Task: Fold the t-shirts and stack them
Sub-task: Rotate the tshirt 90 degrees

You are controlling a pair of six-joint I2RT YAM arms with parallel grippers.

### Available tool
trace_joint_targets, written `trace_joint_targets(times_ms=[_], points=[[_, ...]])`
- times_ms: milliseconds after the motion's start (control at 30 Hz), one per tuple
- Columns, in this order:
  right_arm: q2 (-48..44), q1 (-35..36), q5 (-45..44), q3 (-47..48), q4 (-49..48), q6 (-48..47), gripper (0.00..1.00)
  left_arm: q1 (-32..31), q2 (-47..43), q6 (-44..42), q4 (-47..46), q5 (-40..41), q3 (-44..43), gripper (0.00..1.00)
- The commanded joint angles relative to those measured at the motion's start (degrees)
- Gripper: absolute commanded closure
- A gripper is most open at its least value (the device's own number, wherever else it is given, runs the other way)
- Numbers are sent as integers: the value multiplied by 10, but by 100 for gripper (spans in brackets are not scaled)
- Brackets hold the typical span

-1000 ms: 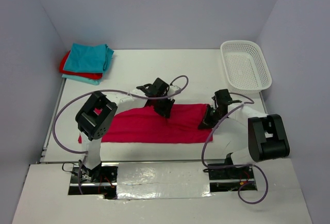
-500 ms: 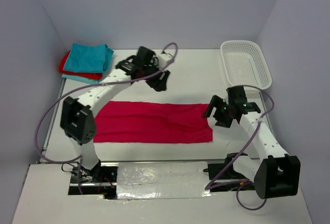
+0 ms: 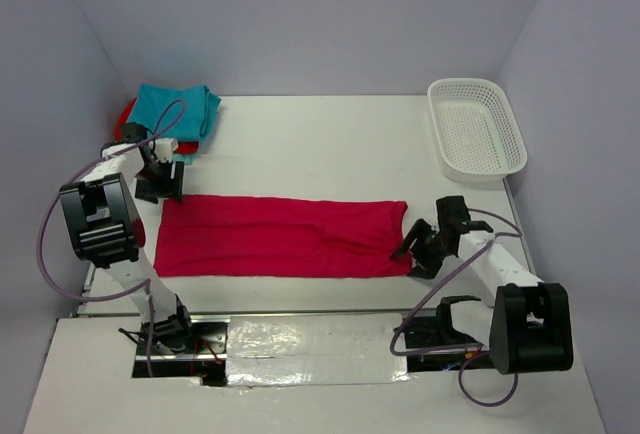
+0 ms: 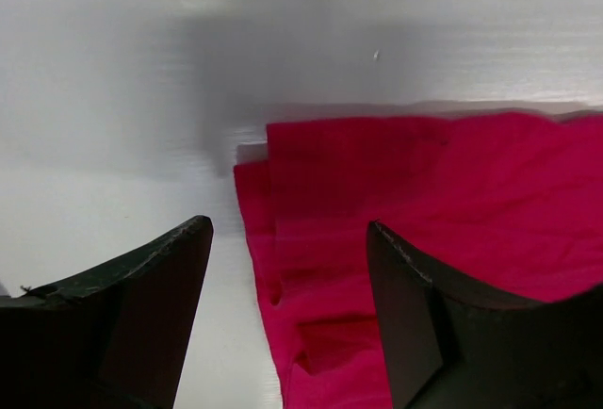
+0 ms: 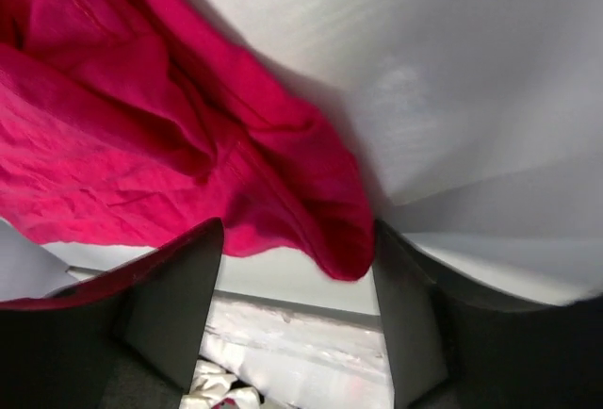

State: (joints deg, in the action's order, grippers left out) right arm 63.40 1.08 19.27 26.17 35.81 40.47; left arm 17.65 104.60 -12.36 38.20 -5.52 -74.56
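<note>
A pinkish-magenta t-shirt [image 3: 270, 239] lies flat on the table as a long folded strip. My left gripper [image 3: 165, 186] hovers at its far left corner, open, with the shirt's corner [image 4: 452, 202] below and between the fingers [image 4: 141, 296]. My right gripper [image 3: 412, 252] is at the shirt's right end, also open; the cloth's edge [image 5: 141, 145] bulges between its fingers [image 5: 415, 315] without being pinched. A folded teal t-shirt [image 3: 180, 106] lies on a red one [image 3: 128, 119] at the back left corner.
A white mesh basket [image 3: 478, 129] stands at the back right. White table [image 3: 320, 144] surface stretches behind the shirt. The side walls stand close to both arms. A taped strip runs along the near edge by the arm bases.
Both grippers opened, and the left one left the shirt's middle. The left arm swung back and then to the shirt's left corner; the right arm is still at its right end. The shirt now lies flatter.
</note>
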Motion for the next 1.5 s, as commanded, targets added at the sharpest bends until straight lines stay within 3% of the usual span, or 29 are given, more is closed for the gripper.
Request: trace_joint_targets(times_ms=[0, 67, 100, 233, 433, 533, 633, 767, 867, 933, 1000, 1067, 1133, 1233, 1300, 1467], points=[[27, -2, -23, -11, -46, 2, 35, -7, 0, -16, -13, -12, -8, 22], [37, -3, -33, -8, -56, 1, 49, 0, 4, -13, -15, -15, -14, 22], [43, -4, -34, -5, -58, -2, 67, 1, 6, -13, -13, -14, -16, 22], [100, -6, -55, 36, -65, -26, 100, 8, 2, -20, -7, -7, -34, 22], [324, -6, -105, 252, -37, -84, 100, 12, -11, -38, 19, 2, -66, 22], [412, -6, -116, 419, 6, -101, 100, 12, -16, -43, 32, -4, -77, 22], [562, -6, -109, 598, 60, -117, 100, 12, -18, -43, 50, -17, -87, 22], [715, 2, -107, 904, 148, -137, 90, 12, -20, -50, 72, -51, -95, 23], [820, 11, -76, 1084, 183, -128, 73, 6, -25, -47, 79, -57, -91, 23], [866, 12, -57, 1142, 172, -111, 70, 5, -28, -45, 83, -63, -79, 23], [865, 13, -53, 1142, 141, -91, 62, 3, -42, -45, 81, -63, -60, 23], [823, 13, -62, 1055, 98, -83, 46, -2, -54, -50, 81, -58, -52, 23], [787, 13, -49, 1001, 39, -91, 40, -4, -55, -50, 86, -58, -49, 23], [778, 17, -41, 1052, 77, -122, 28, -9, -59, -49, 86, -56, -49, 23], [757, 29, -55, 1066, 93, -138, 1, -10, -63, -48, 86, -54, -51, 22], [611, 34, -119, 1017, 79, -140, 0, -10, -84, -50, 99, -77, -67, 21]])
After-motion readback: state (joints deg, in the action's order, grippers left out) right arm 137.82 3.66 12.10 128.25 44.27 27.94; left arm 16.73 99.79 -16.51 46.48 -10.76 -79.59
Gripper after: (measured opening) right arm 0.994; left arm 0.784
